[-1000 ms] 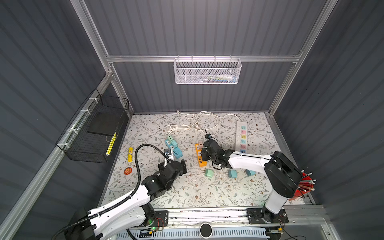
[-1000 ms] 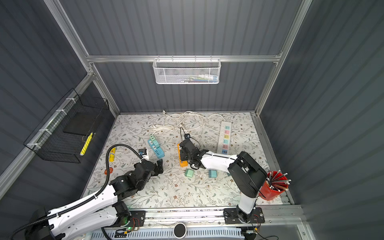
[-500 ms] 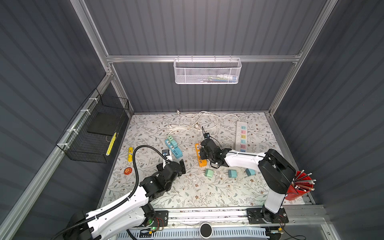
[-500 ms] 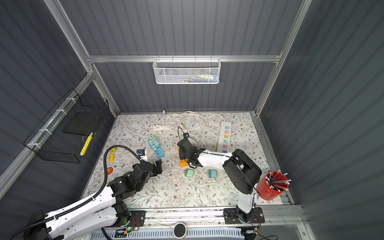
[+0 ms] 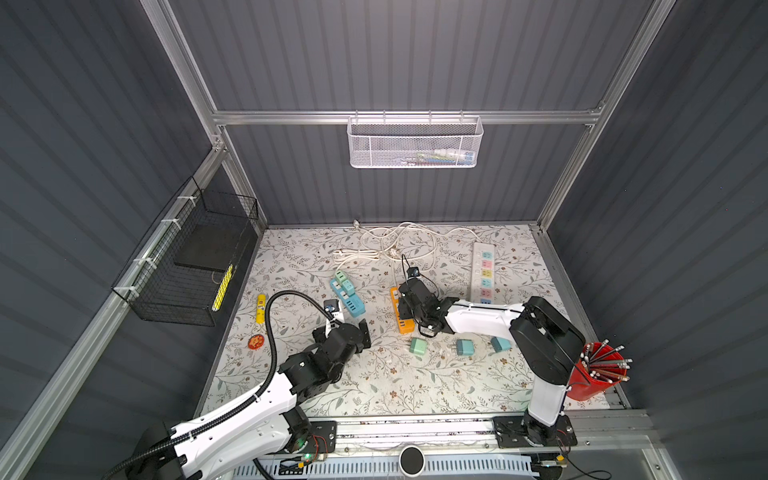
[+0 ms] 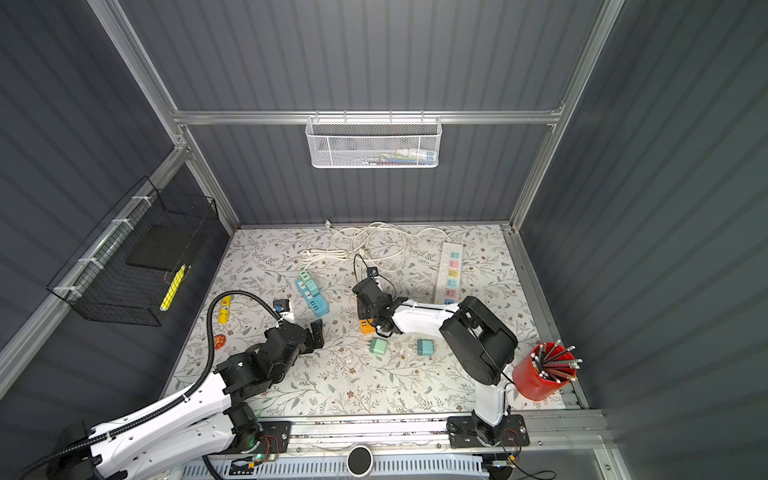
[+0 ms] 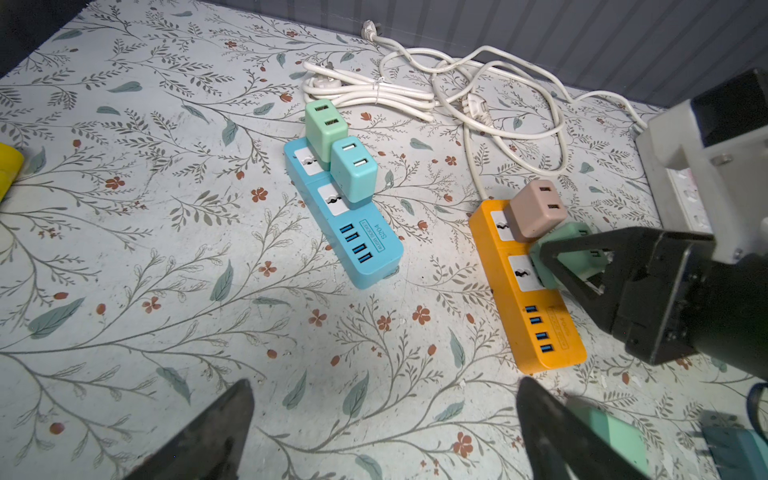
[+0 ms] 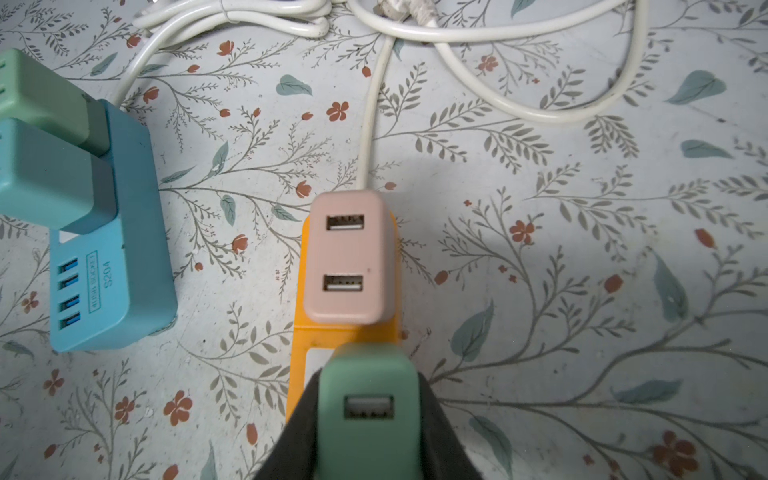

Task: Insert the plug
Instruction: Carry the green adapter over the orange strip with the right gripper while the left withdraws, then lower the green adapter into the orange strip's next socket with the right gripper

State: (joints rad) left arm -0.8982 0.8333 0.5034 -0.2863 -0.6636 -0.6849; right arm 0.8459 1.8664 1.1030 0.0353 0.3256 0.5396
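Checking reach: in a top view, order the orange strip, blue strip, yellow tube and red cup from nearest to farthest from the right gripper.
1. orange strip, directly under the right gripper.
2. blue strip, to its left.
3. yellow tube, far left.
4. red cup, front right corner.

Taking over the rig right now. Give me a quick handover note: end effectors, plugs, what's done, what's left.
Right end effector: shut on the green plug, at the orange power strip's second socket, beside the seated pink plug.
Left end effector: open, empty, above the mat.
Done: pink plug in; two plugs in the blue power strip.
Left: push the green plug home (seating unclear), release. Three loose plugs lie on the mat.
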